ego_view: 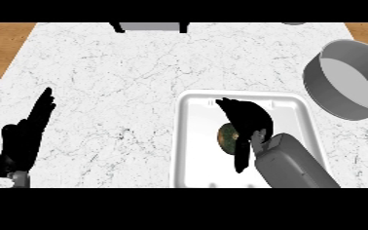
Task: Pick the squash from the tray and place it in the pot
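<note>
The mottled green squash point(227, 139) lies in the white tray point(188, 126), my right hand point(248, 122) open beside it; the grey pot point(317, 84) stands nearby.

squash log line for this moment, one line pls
right hand: open beside squash in tray | left hand: open, resting at left edge | pot: at right, squash not yet in it

you see a white counter point(129, 78) veined with thin grey marbling, and brown wood grain point(14, 36) at its far corners. the tray point(195, 122) is plain white. the squash point(227, 139) is dark green, mottled dull orange-brown. the pot point(323, 90) is mid grey outside, paler inside. the left hand point(28, 131) and right hand point(248, 119) are black, the right forearm point(295, 163) grey.
</note>
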`<control>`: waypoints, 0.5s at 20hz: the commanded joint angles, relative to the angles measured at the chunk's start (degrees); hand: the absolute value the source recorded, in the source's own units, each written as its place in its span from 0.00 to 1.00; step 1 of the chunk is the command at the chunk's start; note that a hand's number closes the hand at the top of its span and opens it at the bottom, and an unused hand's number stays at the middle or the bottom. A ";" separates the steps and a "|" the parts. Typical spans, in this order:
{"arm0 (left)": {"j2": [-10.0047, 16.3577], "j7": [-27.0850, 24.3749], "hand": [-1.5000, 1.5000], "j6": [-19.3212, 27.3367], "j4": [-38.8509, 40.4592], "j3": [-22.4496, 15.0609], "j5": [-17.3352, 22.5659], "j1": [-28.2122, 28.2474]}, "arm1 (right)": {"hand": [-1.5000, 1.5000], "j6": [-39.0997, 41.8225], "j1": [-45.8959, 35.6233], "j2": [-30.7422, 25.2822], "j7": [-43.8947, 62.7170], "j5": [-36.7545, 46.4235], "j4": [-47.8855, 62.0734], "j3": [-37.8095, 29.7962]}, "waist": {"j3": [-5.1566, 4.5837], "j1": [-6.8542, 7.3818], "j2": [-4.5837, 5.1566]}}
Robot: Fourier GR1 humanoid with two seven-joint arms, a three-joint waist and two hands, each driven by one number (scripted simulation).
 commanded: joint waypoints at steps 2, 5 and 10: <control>-1.32 3.35 0.50 -0.77 -2.84 1.36 -1.65 0.16 | 0.00 2.35 2.69 0.32 -2.64 4.28 -0.74 -2.45 | 0.01 -0.07 -0.03; -1.77 3.32 0.50 -1.70 -3.78 1.79 -2.09 0.15 | 0.00 2.07 1.49 1.32 -5.77 6.39 4.44 -3.93 | 0.01 0.00 -0.01; -1.86 0.71 0.50 -2.95 -0.83 3.41 -2.79 -0.57 | 1.00 2.37 -0.04 6.26 -6.80 9.91 9.54 -1.32 | 0.01 0.16 0.03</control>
